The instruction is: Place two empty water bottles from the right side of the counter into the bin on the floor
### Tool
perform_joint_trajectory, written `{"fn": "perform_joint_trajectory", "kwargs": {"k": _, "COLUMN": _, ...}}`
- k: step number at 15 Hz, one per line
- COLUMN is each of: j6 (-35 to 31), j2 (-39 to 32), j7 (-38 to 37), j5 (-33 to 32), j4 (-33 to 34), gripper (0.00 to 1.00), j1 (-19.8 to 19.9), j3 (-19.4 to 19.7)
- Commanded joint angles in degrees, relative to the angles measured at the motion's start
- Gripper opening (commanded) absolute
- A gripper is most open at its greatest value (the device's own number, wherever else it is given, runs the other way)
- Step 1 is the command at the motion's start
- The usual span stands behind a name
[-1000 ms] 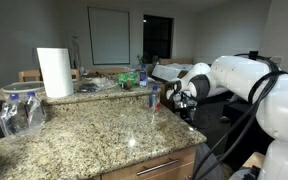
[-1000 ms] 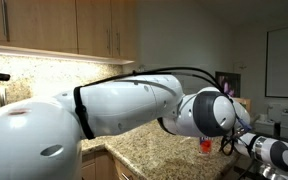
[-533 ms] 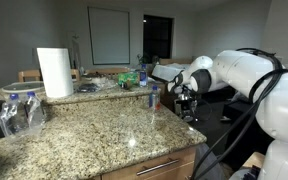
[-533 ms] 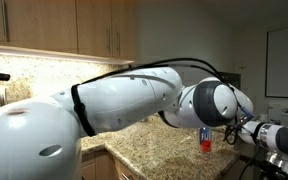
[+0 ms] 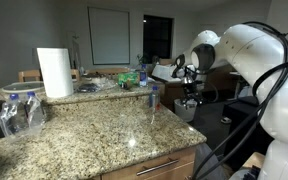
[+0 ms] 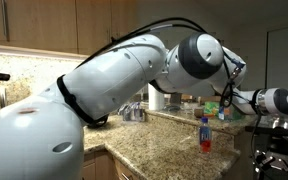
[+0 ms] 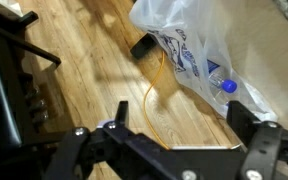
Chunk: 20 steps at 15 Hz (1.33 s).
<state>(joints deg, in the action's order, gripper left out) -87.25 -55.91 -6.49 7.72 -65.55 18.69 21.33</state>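
In the wrist view my gripper [image 7: 184,128] hangs open above the wooden floor, with nothing between its black fingers [image 7: 115,112]. Just ahead, at the upper right, is the bin [image 7: 189,40], lined with a white plastic bag. A clear water bottle [image 7: 222,84] with a blue cap lies inside the bag. In both exterior views another small bottle [image 5: 153,96] [image 6: 204,135] stands upright near the end of the granite counter [image 5: 94,130]. My gripper [image 5: 189,98] is past that end of the counter, apart from the standing bottle.
A paper towel roll [image 5: 54,72] and a shrink-wrapped pack of bottles [image 5: 22,112] stand on the counter. On the floor lie a yellow cable [image 7: 150,95] and a small black object [image 7: 144,46]. Black stand legs [image 7: 14,80] cross the floor.
The arm has lifted and swung upward beside the counter's end. In one exterior view it no longer blocks the counter, so the standing bottle shows in full.
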Motion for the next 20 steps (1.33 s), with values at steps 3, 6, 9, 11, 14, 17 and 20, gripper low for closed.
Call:
{"fn": "perform_joint_trajectory", "kwargs": {"k": 3, "j6": -18.8, "j2": 12.7, "j7": 5.9, "j5": -5.2, "j4": -18.8, "gripper": 1.0, "j1": -7.7, "j3": 1.3}}
{"fn": "perform_joint_trajectory", "kwargs": {"k": 6, "j6": -29.0, "j2": 18.2, "j7": 6.0, "j5": -10.3, "j4": -26.3, "gripper": 1.0, "j1": -8.8, "j3": -2.2}}
{"fn": "perform_joint_trajectory", "kwargs": {"k": 9, "j6": -34.9, "j2": 23.7, "j7": 6.8, "j5": -15.9, "j4": -34.1, "gripper": 1.0, "j1": -10.6, "j3": -4.3}}
{"fn": "perform_joint_trajectory", "kwargs": {"k": 11, "j6": -37.0, "j2": 27.9, "j7": 7.2, "j5": -18.6, "j4": -39.4, "gripper": 1.0, "j1": -11.1, "j3": -6.0}}
{"fn": "perform_joint_trajectory", "kwargs": {"k": 14, "j6": -41.4, "j2": 34.6, "j7": 7.6, "j5": -20.7, "j4": -47.7, "gripper": 1.0, "j1": -11.4, "j3": -8.2}}
{"fn": "perform_joint_trajectory", "kwargs": {"k": 17, "j6": -46.9, "j2": 42.1, "j7": 9.3, "j5": -21.0, "j4": -56.4, "gripper": 1.0, "j1": -11.1, "j3": -10.2}}
{"fn": "perform_joint_trajectory", "kwargs": {"k": 20, "j6": -49.9, "j2": 50.5, "j7": 12.0, "j5": -20.9, "j4": -65.4, "gripper": 1.0, "j1": -11.4, "j3": -11.6}}
